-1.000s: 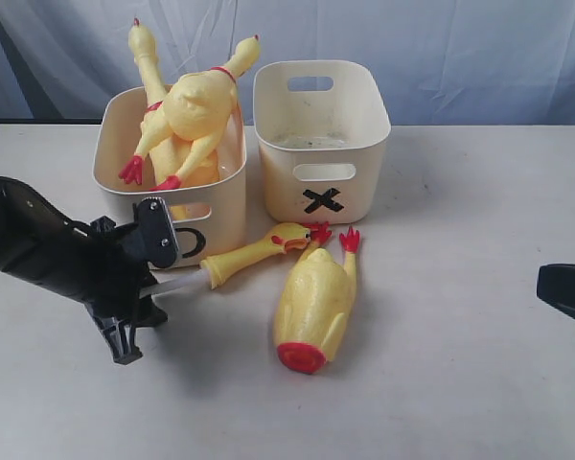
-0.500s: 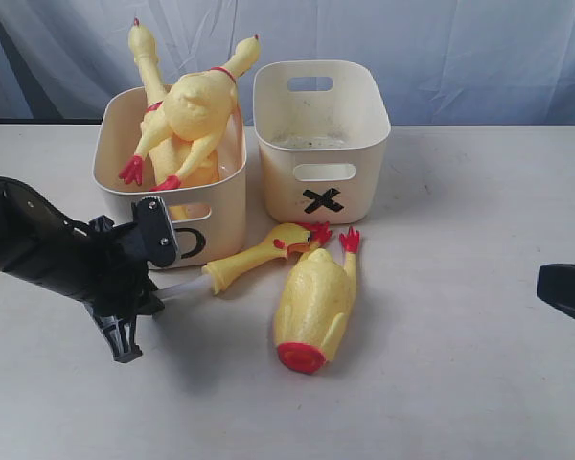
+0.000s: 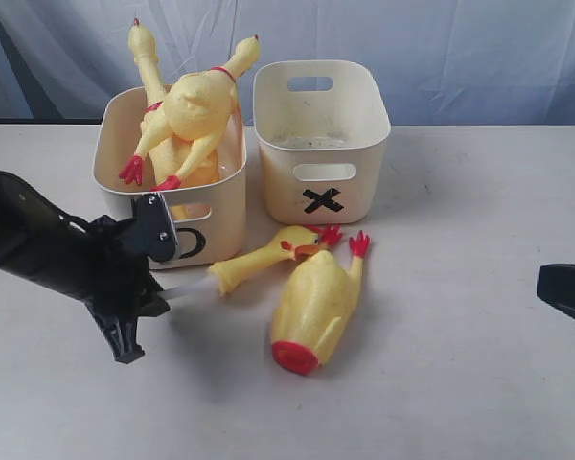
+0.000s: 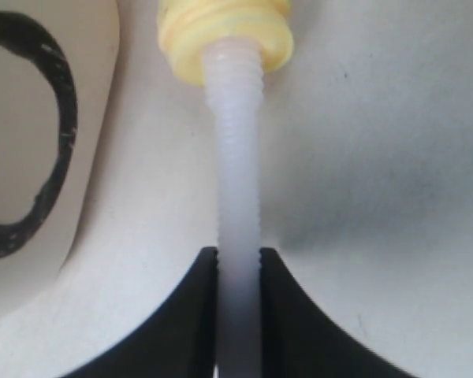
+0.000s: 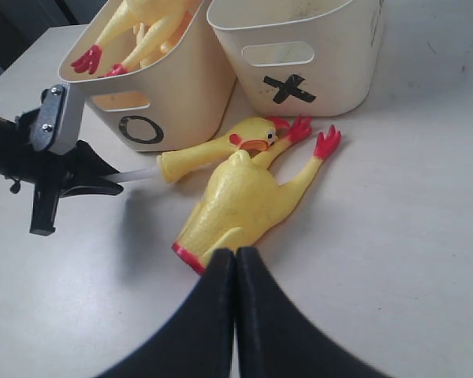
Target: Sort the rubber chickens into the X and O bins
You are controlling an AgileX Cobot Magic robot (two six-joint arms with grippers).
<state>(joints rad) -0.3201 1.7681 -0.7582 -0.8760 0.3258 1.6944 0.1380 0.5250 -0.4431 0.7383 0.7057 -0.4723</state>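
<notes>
Two long rubber chickens (image 3: 187, 115) with red neck bands stick out of the O bin (image 3: 216, 216). The X bin (image 3: 321, 144) stands beside it, nothing showing inside. A small thin chicken (image 3: 259, 254) lies on the table in front of both bins. My left gripper (image 3: 158, 287) is shut on the white stem (image 4: 236, 157) at its tail end, by the O bin's front. The headless stubby chicken (image 3: 316, 302) lies against the small one's head. My right gripper (image 5: 236, 253) is shut on nothing, hovering high over the table, well to the right of the stubby chicken.
The white table (image 3: 460, 383) carries everything, with a blue cloth (image 3: 460, 48) hanging behind it. My right arm (image 3: 565, 292) shows only as a black piece at the right edge. The O mark (image 4: 31, 134) on the bin wall is close beside the left fingers.
The small chicken has slid a little to the right with my left gripper shut on its stem. It nudged the stubby chicken, whose feet swung right. The right arm has not moved.
</notes>
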